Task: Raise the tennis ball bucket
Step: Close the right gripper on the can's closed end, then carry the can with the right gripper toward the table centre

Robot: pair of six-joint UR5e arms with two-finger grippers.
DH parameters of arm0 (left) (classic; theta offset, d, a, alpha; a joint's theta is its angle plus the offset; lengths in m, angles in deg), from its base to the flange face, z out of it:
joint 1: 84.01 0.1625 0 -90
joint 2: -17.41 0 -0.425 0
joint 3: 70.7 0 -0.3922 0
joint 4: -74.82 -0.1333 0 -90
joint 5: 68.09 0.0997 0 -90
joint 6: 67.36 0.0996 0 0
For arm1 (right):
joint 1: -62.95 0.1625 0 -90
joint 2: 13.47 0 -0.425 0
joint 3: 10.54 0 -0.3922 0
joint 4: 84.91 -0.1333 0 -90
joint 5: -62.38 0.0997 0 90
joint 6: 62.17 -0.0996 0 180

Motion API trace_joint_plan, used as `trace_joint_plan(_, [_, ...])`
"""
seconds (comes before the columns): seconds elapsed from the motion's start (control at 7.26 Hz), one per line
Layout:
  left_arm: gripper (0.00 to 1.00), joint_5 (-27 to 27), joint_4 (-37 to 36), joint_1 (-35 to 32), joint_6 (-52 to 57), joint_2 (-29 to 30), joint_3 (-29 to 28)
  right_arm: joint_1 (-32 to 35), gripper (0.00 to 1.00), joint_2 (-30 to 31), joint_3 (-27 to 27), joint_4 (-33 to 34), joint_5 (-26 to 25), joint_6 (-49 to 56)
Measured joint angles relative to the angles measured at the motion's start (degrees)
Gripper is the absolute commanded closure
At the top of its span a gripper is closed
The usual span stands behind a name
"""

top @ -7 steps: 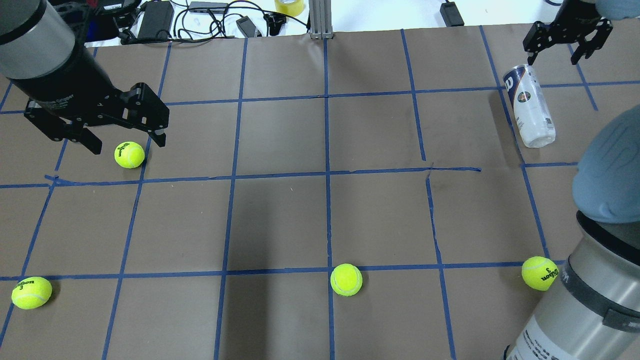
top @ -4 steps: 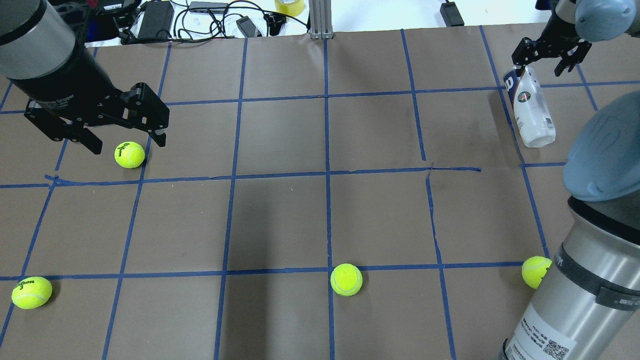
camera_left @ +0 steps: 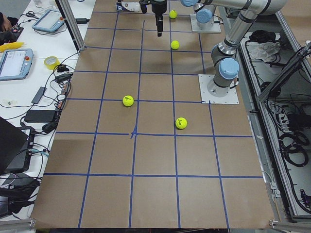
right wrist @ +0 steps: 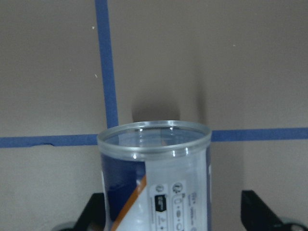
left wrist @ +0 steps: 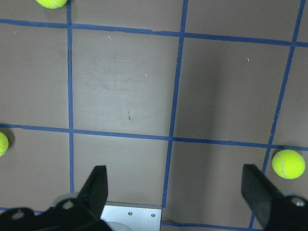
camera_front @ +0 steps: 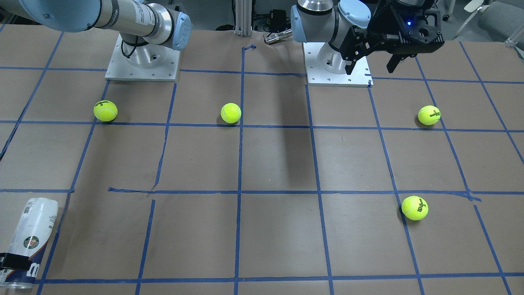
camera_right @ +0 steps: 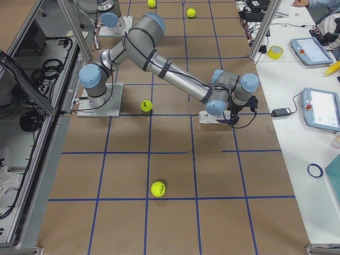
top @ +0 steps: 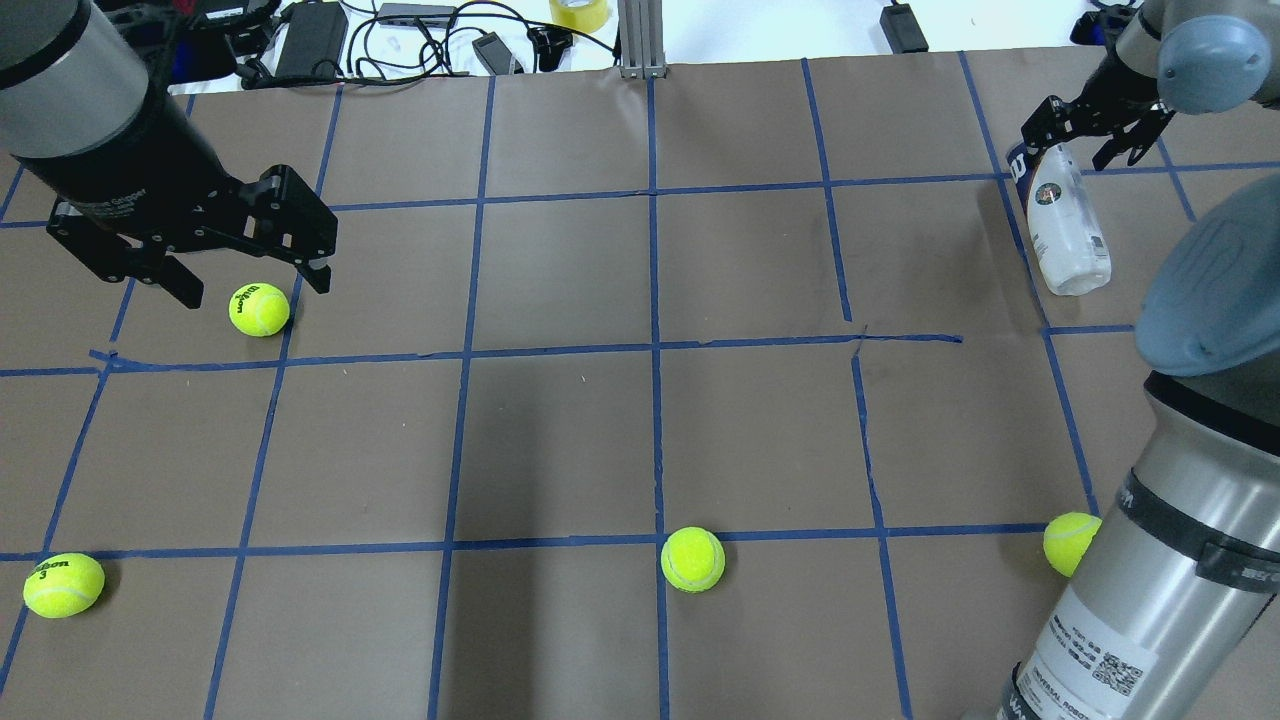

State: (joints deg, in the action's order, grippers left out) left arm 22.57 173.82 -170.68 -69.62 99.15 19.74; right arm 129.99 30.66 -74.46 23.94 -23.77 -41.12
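Looking along the table (camera_left: 160, 194): brown paper, blue tape grid. My left arm (camera_left: 232, 41) looms near, rising from its white base plate (camera_left: 218, 96) and arching to the top edge. There my left gripper (camera_left: 158, 28) hangs side-on, and I can't tell its jaw gap. One tennis ball (camera_left: 128, 100) sits out on the grid and a second ball (camera_left: 181, 123) near my plate. A third ball (camera_left: 175, 44) and a fourth ball (camera_left: 172, 14) lie farther off. The tennis ball bucket (camera_left: 127, 6) peeks in at the far edge.

The blue-taped table (top: 560, 440) carries 4 tennis balls (top: 692, 559) and the tennis ball bucket (top: 1068, 230) on its side.
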Motion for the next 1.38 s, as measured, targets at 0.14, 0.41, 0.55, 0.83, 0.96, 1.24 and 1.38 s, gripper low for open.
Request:
trace_joint_plan(0.14, [0.00, 0.02, 0.00, 0.03, -0.01, 0.00, 0.00, 0.02, 0.00, -0.10, -0.09, 0.08, 0.39, 0.48])
trace_joint_plan(0.41, [0.00, -0.02, -0.01, 0.08, -0.02, 0.00, 0.00, 0.25, 0.00, -0.52, -0.15, 0.28, 0.67, 1.27])
trace_joint_plan(0.55, [0.00, -0.02, -0.03, 0.12, 0.00, 0.00, 0.00, 0.59, 0.00, -1.13, -0.07, 0.86, 0.70, 1.38])
trace_joint_plan(0.83, [0.00, -0.03, -0.03, 0.17, 0.02, 0.00, 0.00, 1.30, 0.00, -2.45, 0.00, 2.23, 0.69, 1.58])
trace_joint_plan(0.96, [0.00, -0.02, -0.06, 0.18, 0.02, 0.00, 0.00, 1.40, 0.03, -2.66, 0.02, 2.60, 0.53, 1.63])
trace_joint_plan(1.24, [0.00, 0.01, -0.11, 0.22, 0.04, 0.00, 0.00, 1.52, 0.12, -2.78, 0.06, 3.63, 0.17, 1.69])
trace_joint_plan(1.38, [0.00, 0.00, -0.12, 0.21, 0.04, 0.00, 0.00, 1.56, 0.28, -2.82, -0.02, 4.01, 0.13, 1.66])
